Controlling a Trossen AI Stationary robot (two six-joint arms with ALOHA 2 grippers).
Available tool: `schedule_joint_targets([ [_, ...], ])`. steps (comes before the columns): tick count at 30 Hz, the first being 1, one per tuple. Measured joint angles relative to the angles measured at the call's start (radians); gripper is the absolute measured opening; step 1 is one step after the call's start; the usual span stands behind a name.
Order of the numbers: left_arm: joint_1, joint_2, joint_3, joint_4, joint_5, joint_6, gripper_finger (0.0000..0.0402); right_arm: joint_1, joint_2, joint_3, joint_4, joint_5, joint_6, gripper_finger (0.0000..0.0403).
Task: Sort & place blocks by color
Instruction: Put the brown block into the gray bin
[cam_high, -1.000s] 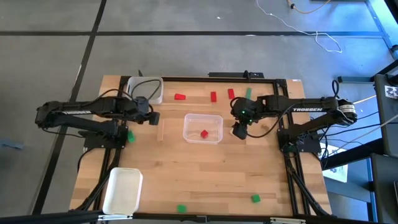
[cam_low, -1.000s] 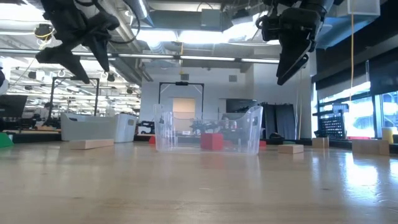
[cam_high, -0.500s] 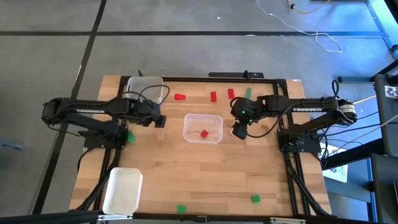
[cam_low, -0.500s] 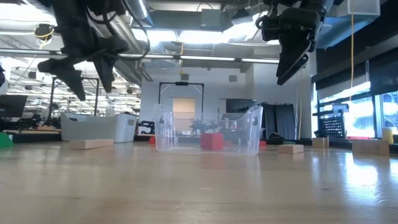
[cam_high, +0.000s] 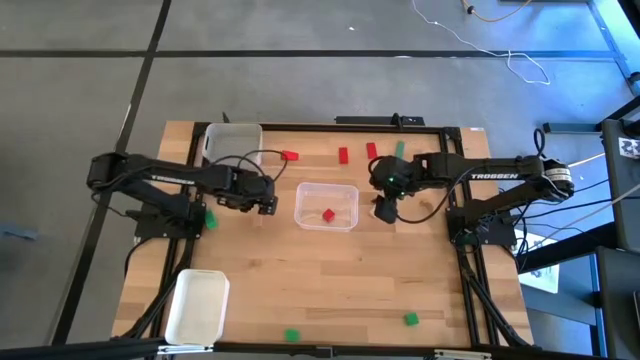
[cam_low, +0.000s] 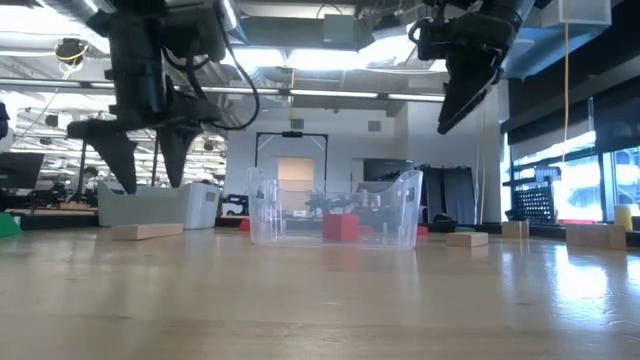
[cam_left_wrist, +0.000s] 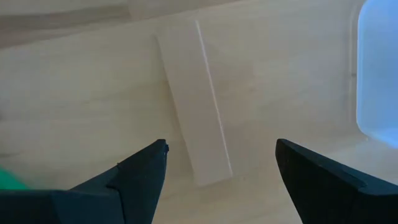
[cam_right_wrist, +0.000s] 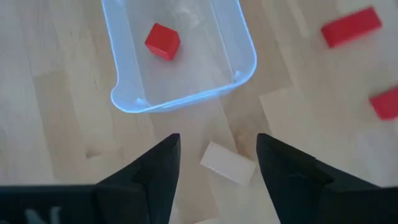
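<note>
Only one red block (cam_high: 328, 214) lies in the clear tray (cam_high: 345, 190) (reds, greens and tan pieces remain scattered), while the empty left gripper (cam_left_wrist: 221, 163), fingers apart, hovers over a long tan block (cam_left_wrist: 194, 102).

Setting: industrial lab or workshop hall. Low view shows exposed ceiling ducts (cam_low: 300, 75) with strip lighting, plus distant workbenches (cam_low: 60, 205). High view shows grey concrete floor (cam_high: 300, 90) with dark seams, loose cable (cam_high: 480, 45), and a wooden bench (cam_high: 330, 280) on black framing.
</note>
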Motion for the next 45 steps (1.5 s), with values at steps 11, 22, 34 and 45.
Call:
schedule_joint_targets([
  [11,-0.041,0.134,0.000,0.014,-0.086,-0.069,0.0291,0.013,0.000,0.000,0.159,-0.071,-0.180,0.0211],
  [22,-0.039,0.260,0.000,0.065,-0.099,-0.087,0.0291,0.012,0.000,0.000,0.264,-0.107,-0.236,0.0211],
  [34,-0.040,0.284,0.002,0.083,-0.142,-0.019,0.0291,0.011,0.000,0.000,0.270,-0.107,-0.236,0.0211],
  [45,-0.039,0.286,0.002,0.086,-0.111,-0.032,0.0287,0.010,0.000,0.000,0.285,-0.100,-0.262,0.0211],
])
